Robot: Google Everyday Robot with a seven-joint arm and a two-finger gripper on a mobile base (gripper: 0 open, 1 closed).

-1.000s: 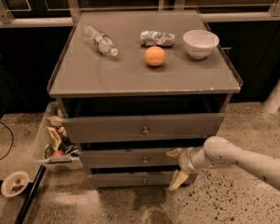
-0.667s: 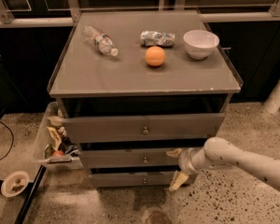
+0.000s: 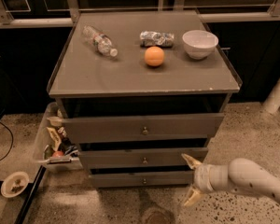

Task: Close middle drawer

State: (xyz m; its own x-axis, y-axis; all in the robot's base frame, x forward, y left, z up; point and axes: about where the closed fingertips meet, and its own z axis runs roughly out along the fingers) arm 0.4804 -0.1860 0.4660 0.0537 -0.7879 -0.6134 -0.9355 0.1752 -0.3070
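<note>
The middle drawer (image 3: 130, 158) is a wide shallow grey front with a small round knob (image 3: 144, 161), second of three in the grey cabinet. It stands slightly out, a dark gap above it. My gripper (image 3: 190, 181) is low at the right, in front of the drawer's right end, fingers spread open, one fingertip (image 3: 191, 160) near the drawer's lower right corner, the other (image 3: 190, 199) near the floor. It holds nothing. The white arm (image 3: 252, 178) comes in from the right.
The top drawer (image 3: 142, 127) and bottom drawer (image 3: 140, 178) flank it. On the cabinet top lie a plastic bottle (image 3: 99, 41), a silvery can (image 3: 157, 38), an orange (image 3: 154, 56) and a white bowl (image 3: 199, 43). A bin of litter (image 3: 53, 141) stands at the left.
</note>
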